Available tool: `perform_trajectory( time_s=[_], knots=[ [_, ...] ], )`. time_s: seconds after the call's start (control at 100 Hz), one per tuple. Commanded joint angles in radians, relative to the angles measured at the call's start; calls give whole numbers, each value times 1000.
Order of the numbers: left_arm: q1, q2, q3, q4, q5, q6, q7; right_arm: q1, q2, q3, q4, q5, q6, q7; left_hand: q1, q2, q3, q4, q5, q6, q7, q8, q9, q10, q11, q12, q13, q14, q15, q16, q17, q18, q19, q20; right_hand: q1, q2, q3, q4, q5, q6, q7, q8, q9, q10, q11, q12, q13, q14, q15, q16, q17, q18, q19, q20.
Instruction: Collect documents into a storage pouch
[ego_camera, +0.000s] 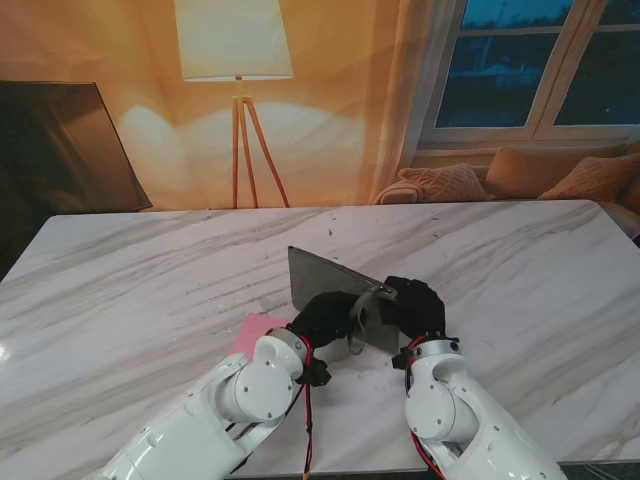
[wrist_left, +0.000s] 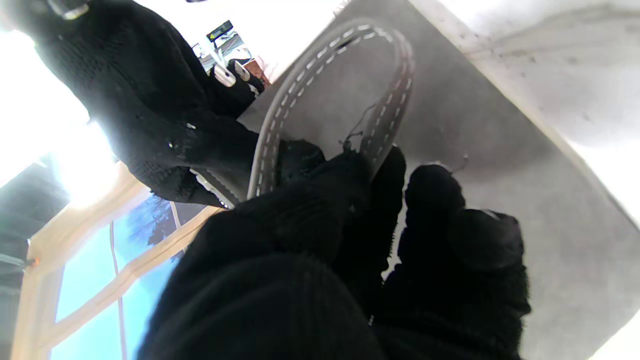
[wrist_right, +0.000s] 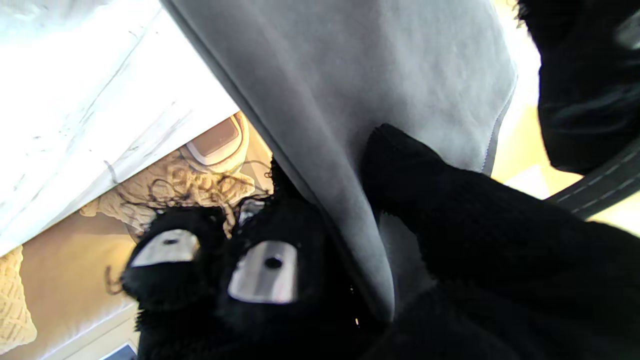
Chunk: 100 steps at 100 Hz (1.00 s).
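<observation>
A grey felt pouch (ego_camera: 322, 282) is held up off the marble table (ego_camera: 150, 280) between my two black-gloved hands, tilted with one corner raised. My right hand (ego_camera: 415, 305) pinches the pouch's edge (wrist_right: 320, 165), thumb on one face and fingers on the other. My left hand (ego_camera: 325, 318) is closed around the pouch's stitched carrying strap (wrist_left: 350, 85). The pouch body (wrist_left: 500, 165) fills much of the left wrist view. A pink document (ego_camera: 258, 334) lies flat on the table next to my left forearm, partly hidden by it.
The table's far edge runs below a floor lamp (ego_camera: 235, 60), a sofa with cushions (ego_camera: 560, 170) and a dark screen (ego_camera: 60, 150) at the far left.
</observation>
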<state>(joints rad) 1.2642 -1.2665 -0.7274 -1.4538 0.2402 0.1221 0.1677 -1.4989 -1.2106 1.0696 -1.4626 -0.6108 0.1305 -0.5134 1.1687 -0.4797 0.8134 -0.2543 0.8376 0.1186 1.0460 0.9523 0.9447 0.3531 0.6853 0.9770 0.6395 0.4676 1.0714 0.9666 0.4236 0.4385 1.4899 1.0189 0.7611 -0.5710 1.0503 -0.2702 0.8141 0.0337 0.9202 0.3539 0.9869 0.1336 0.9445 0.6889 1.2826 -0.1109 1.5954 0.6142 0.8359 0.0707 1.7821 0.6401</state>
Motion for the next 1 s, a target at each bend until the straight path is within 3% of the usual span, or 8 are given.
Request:
perform_trajectory(
  time_s=[0.0, 0.07, 0.27, 0.52, 0.99],
  knots=[
    [5, 14, -16, -16, 12, -4, -11, -7, -7, 3, -6, 13, 5, 23, 108, 73, -17, 36, 56, -19, 100, 47, -2, -30, 75, 20, 17, 96, 40, 13, -37, -126, -17, 34, 65, 91, 33, 23, 123, -117, 101, 73, -14, 43, 34, 3, 35, -10, -4, -19, -13, 6, 77, 6],
    [10, 20, -29, -24, 33, -3, -9, -8, -6, 6, -8, 18, 0, 27, 122, 96, -24, 47, 72, -17, 120, 66, -13, -30, 77, 15, 12, 94, 30, 15, -44, -126, -23, 34, 69, 90, 30, 25, 140, -122, 81, 122, -15, 42, 31, 3, 34, -7, -14, -33, -23, 5, 66, 12],
    [24, 32, -70, -47, 87, 6, 10, -15, -4, 13, -19, 31, -7, 47, 122, 137, -7, 76, 97, -18, 163, 95, -20, -40, 108, 13, 18, 88, 34, 23, -42, -123, -23, 36, 74, 87, 30, 24, 158, -131, 86, 146, -14, 37, 25, 4, 34, -2, -34, -46, -38, 2, 51, 11],
    [35, 55, -123, -72, 180, 25, 11, -28, -2, 32, -39, 59, -31, 68, 122, 111, -7, 64, 103, -22, 166, 100, 7, -30, 148, 19, 54, 79, 88, 47, 0, -132, 14, 50, 86, 76, 32, 26, 200, -151, 84, 189, -10, 32, 19, 9, 35, -1, -65, -65, -55, -2, 26, 9],
    [35, 78, -187, -90, 260, 51, -8, -51, -3, 64, -86, 169, -32, 142, 102, 102, 9, 67, 94, -26, 158, 104, 28, -7, 187, 49, 78, 71, 172, 79, 27, -148, 66, 96, 104, 46, 55, 26, 254, -139, 61, 243, 1, 42, 1, 10, 35, -2, -67, -72, -59, -2, 16, 15]
  ],
)
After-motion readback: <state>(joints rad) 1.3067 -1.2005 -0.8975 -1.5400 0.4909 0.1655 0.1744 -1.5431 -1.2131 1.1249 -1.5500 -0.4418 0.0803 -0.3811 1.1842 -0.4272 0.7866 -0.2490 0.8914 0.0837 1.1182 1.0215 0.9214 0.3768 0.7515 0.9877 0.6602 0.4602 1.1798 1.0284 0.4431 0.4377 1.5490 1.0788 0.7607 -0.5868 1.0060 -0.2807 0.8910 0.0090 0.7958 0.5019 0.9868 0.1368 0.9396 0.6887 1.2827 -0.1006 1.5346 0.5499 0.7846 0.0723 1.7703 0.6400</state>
